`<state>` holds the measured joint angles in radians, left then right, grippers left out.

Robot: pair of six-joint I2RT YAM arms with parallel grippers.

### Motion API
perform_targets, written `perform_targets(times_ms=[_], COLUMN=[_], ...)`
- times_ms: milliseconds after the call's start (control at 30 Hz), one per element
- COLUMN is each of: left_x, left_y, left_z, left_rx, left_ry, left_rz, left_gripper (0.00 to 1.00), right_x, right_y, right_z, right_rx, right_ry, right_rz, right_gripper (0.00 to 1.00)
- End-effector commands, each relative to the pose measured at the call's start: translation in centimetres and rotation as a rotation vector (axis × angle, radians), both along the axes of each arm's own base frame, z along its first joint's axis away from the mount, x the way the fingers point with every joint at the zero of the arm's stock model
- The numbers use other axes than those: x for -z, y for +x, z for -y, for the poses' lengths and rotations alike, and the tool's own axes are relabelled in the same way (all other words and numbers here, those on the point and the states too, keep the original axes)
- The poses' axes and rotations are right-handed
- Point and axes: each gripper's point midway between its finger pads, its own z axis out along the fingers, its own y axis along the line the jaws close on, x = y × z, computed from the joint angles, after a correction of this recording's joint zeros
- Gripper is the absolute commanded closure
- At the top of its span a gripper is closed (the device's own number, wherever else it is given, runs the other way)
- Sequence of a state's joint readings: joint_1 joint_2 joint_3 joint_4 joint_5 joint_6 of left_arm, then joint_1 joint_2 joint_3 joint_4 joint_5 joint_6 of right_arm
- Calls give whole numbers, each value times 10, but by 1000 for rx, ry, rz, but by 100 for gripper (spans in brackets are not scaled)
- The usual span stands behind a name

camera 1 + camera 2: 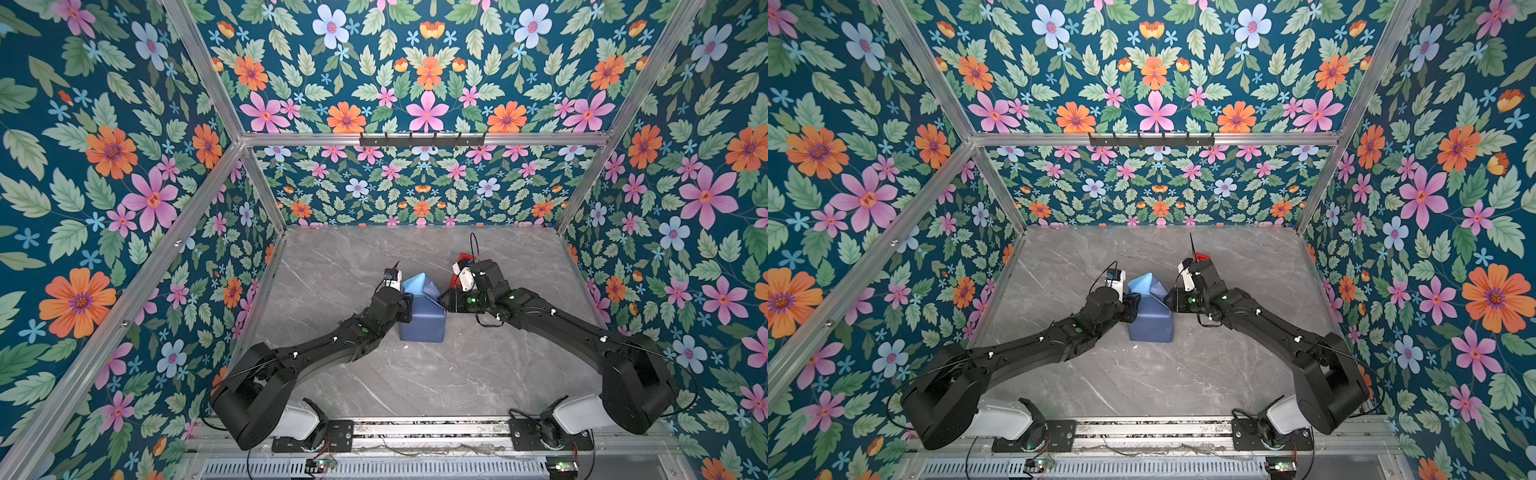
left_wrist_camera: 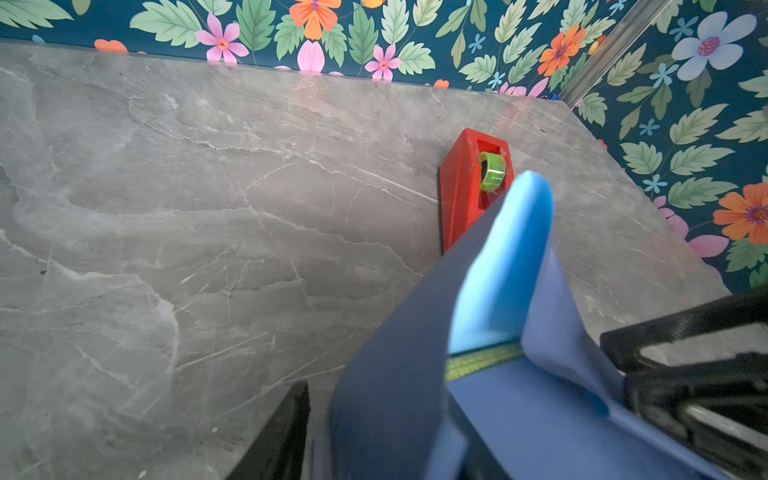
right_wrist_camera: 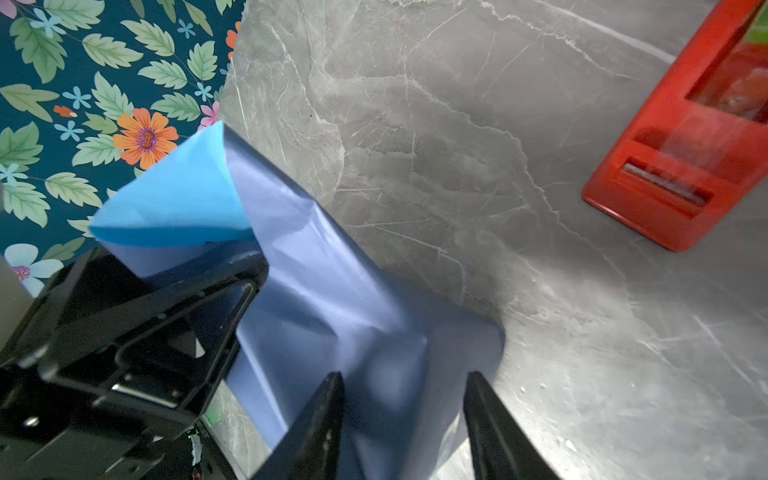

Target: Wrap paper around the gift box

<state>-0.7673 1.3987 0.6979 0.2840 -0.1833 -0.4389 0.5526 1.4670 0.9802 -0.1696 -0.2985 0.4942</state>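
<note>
There's the paper point(image 1: 423, 322), standing in the middle of the desk point(image 1: 415, 382) as an upright slate-blue block, with the gift box fully hidden under it, and up top a loose flap point(image 1: 416, 284) shows its sky-blue side, peaked and open. In the left wrist view a thin yellow-green strip point(image 2: 482, 360) peeks from a fold, its fine marks too small to read. Now the right end effector point(image 3: 405, 399) is at the paper's right edge, jaws about half apart, fingers point(image 3: 328, 411) open either side of the wrapped edge. The left end effector point(image 1: 408, 308) sits at the left edge; one finger point(image 2: 286, 436) lies beside the paper, the other is covered, so I can't tell whether it grips. Beyond, a red tape dispenser point(image 2: 465, 195) with a green roll point(image 2: 493, 170) lies apart from the paper
</note>
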Motion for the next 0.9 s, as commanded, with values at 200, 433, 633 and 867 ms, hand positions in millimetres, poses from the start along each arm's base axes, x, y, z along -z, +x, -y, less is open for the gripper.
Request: perform_targets(times_ms=[200, 433, 633, 867], left_x=[1, 2, 3, -1], left_y=[-1, -2, -3, -1], left_z=[-2, -2, -2, 4], left_rx=[0, 3, 6, 22], left_ry=[16, 10, 8, -5], left_rz=[-4, -6, -8, -1], left_gripper=[52, 52, 52, 48], right_x=[1, 22, 33, 43], right_y=[6, 18, 17, 9], right_z=[-13, -4, -5, -4], right_rx=[-7, 52, 59, 58], right_ry=[13, -45, 2, 36], right_rz=[12, 39, 44, 41], right_gripper=[50, 49, 47, 40])
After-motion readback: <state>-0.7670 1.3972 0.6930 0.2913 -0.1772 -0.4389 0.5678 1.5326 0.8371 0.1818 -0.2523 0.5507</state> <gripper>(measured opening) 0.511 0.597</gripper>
